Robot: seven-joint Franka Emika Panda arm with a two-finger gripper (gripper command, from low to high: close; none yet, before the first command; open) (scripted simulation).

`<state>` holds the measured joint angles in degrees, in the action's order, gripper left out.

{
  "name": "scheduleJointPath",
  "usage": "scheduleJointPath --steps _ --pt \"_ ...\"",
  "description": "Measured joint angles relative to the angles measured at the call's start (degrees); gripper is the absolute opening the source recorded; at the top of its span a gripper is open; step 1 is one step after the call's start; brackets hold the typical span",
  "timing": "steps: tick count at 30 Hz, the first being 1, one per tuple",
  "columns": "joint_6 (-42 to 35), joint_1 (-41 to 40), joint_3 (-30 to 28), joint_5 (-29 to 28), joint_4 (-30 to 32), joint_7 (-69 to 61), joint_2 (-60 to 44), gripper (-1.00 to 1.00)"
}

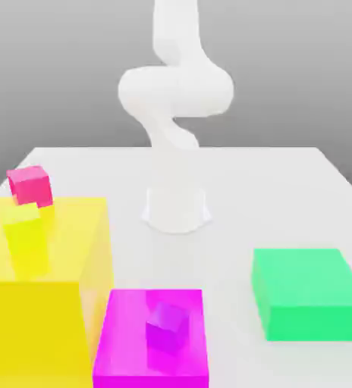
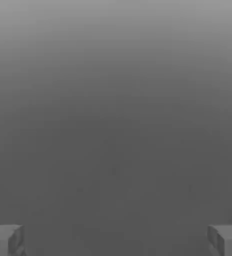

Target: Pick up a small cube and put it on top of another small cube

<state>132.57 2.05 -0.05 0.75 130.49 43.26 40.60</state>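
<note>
1. Your hand point(image 2: 116, 240)'s wide open, fingers spread well apart.
2. Your purple cube point(image 1: 168, 326)'s sitting on the magenta block point(image 1: 122, 333), fyi.
3. You've got a yellow cube point(image 1: 24, 227) on the yellow block point(image 1: 39, 318).

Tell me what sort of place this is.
Probably a simulated robotics test scene: a white robot arm on a plain pale tabletop, beside flat-coloured blocks like the green rectangular block.

On the pale counter point(image 1: 262, 189), a big yellow block point(image 1: 31, 326) stands at the exterior view's left, a lower magenta block point(image 1: 122, 345) just beside it, and a flat green block point(image 1: 304, 276) well apart at the exterior view's right.
</note>
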Motion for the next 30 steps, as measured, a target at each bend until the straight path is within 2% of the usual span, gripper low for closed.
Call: scheduleJointPath --steps 16,23,30 --pt "5.1 10.3 3.4 3.0 -8.3 -15.2 -33.6 0.0" --pt "7.4 14.8 5.5 0.8 -11.9 -19.5 -48.1 0.0" --pt "9.6 18.8 7.3 -3.8 -15.4 -22.1 -62.7 0.0"
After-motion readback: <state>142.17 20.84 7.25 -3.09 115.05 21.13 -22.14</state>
